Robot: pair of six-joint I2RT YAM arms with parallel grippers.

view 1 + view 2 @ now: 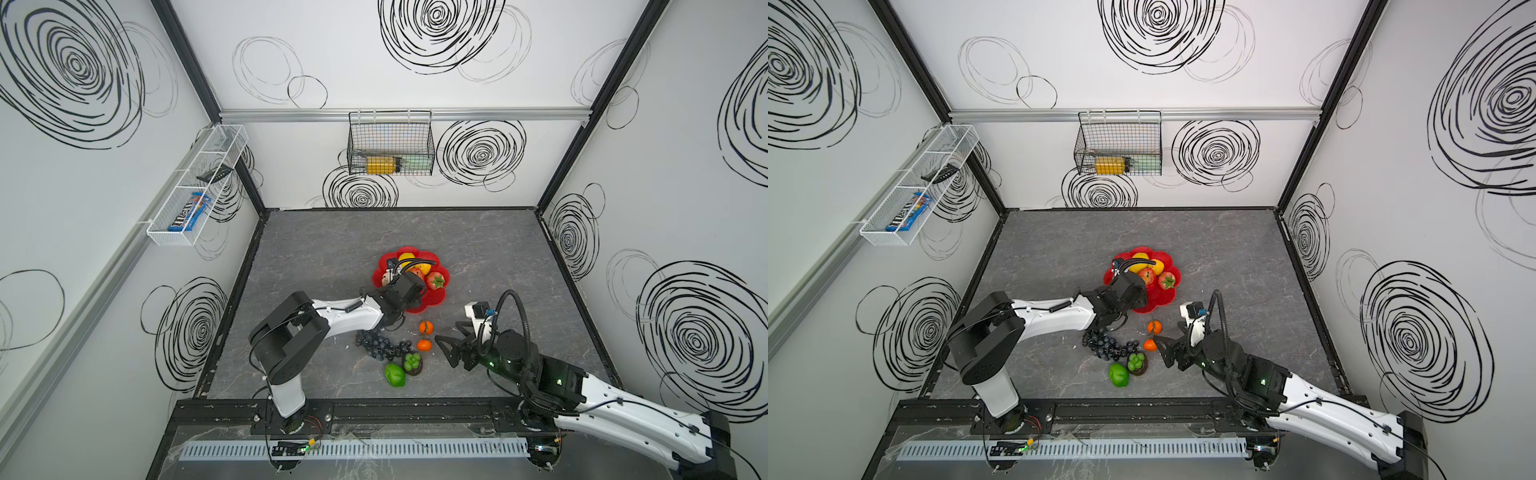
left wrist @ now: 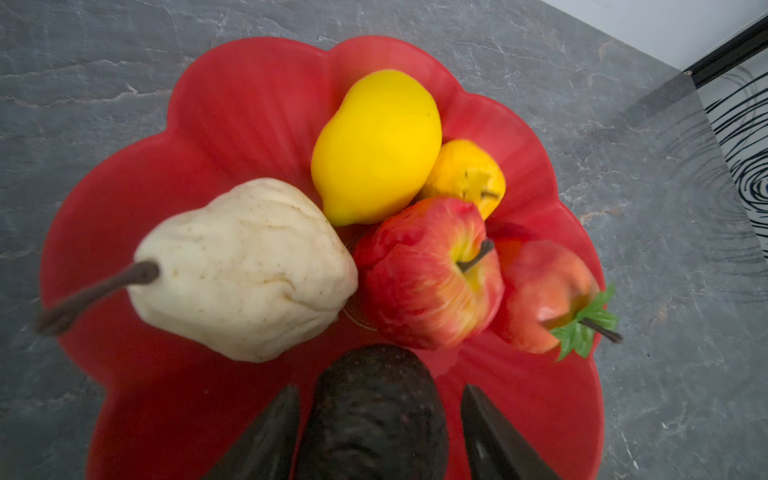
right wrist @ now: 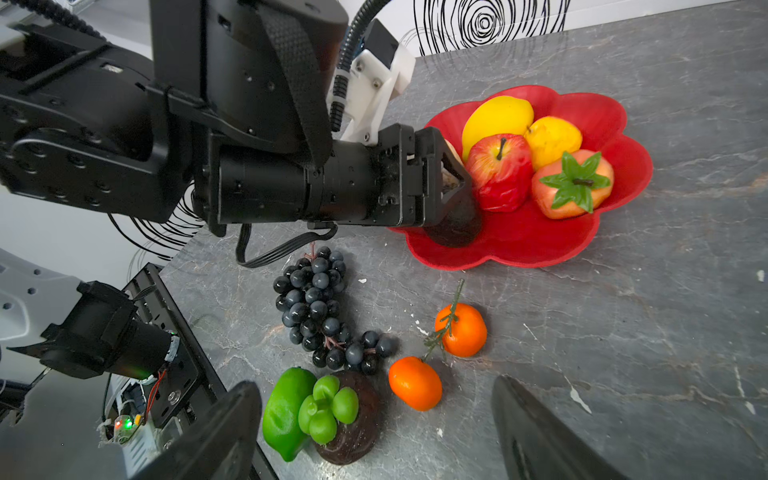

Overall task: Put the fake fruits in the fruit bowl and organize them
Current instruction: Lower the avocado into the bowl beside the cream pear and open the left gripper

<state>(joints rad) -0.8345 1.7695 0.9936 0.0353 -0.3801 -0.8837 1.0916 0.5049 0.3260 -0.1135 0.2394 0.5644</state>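
The red flower-shaped fruit bowl [image 1: 432, 305] [image 2: 249, 83] [image 3: 602, 108] holds a yellow lemon [image 2: 376, 145], a smaller yellow fruit [image 2: 465, 174], a red apple [image 2: 428, 274], a red-orange fruit with green leaves [image 2: 544, 295] and a cream pear [image 2: 245, 266]. A black avocado [image 2: 374, 415] [image 3: 457, 228] lies on the bowl's near side between the jaws of my left gripper [image 2: 380, 388]; the jaws stand open, with a clear gap on one side. On the table lie a dark grape bunch [image 1: 380, 345], two oranges [image 3: 461, 330] [image 3: 415, 382], a green fruit [image 3: 284, 411] and a brown green-capped fruit [image 3: 345, 415]. My right gripper [image 3: 374, 384] hovers open beside the oranges.
A black wire basket [image 1: 390, 145] with a yellow-labelled bottle hangs on the back wall. A white wire basket [image 1: 195, 195] with a blue candy packet [image 1: 189, 212] hangs on the left wall. The left arm reaches across above the grapes.
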